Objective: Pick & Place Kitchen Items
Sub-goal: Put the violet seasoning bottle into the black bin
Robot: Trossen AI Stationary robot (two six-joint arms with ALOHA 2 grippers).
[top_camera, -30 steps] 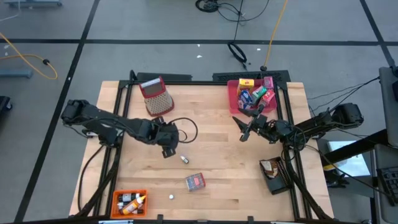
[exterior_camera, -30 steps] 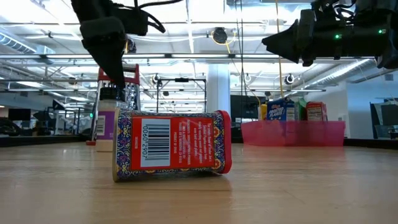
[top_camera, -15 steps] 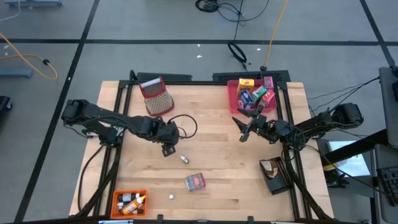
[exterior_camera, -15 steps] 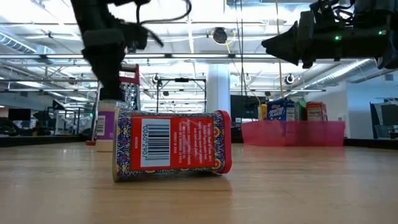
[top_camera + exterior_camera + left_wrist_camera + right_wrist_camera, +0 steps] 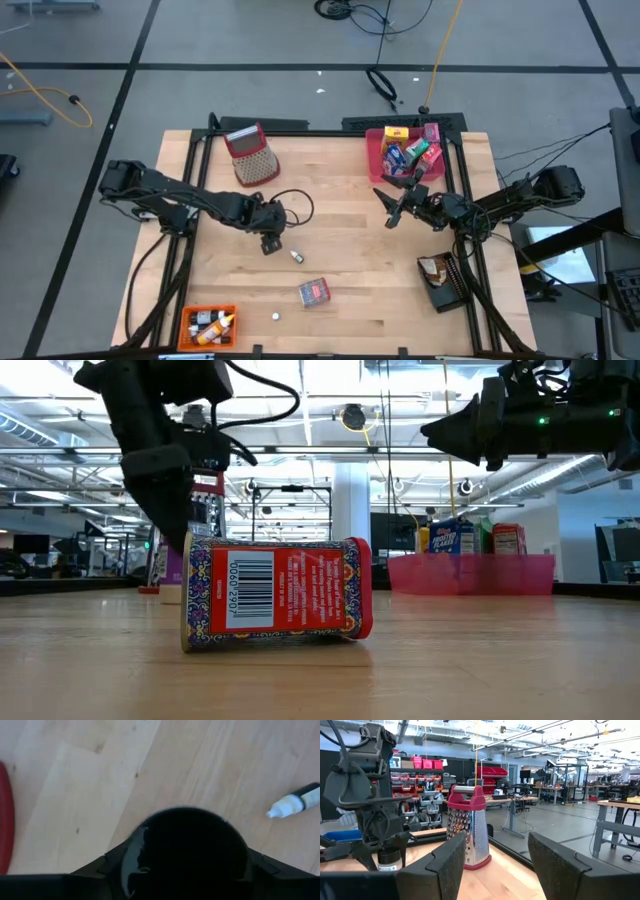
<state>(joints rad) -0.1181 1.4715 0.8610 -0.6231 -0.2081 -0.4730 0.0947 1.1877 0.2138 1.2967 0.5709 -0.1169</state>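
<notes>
Left gripper [image 5: 268,240] shifted lower; wrist view shows dropper bottle [image 5: 296,802].

The right gripper [image 5: 495,865] shows its two dark fingers [image 5: 447,865] spread wide apart, nothing between them. Past the gap a grater [image 5: 468,827] stands upright on the wooden table [image 5: 502,880], red handle and red top over a metal mesh body, near the table's far edge. Off to one side is the left arm [image 5: 365,795], dark and cabled, reaching down toward the table. Just under it stands a small dark bottle [image 5: 389,860] with a white label (whether the left gripper grips it cannot be told). Behind the table lies a workshop with red bins [image 5: 492,771] on shelves and workbenches.
</notes>
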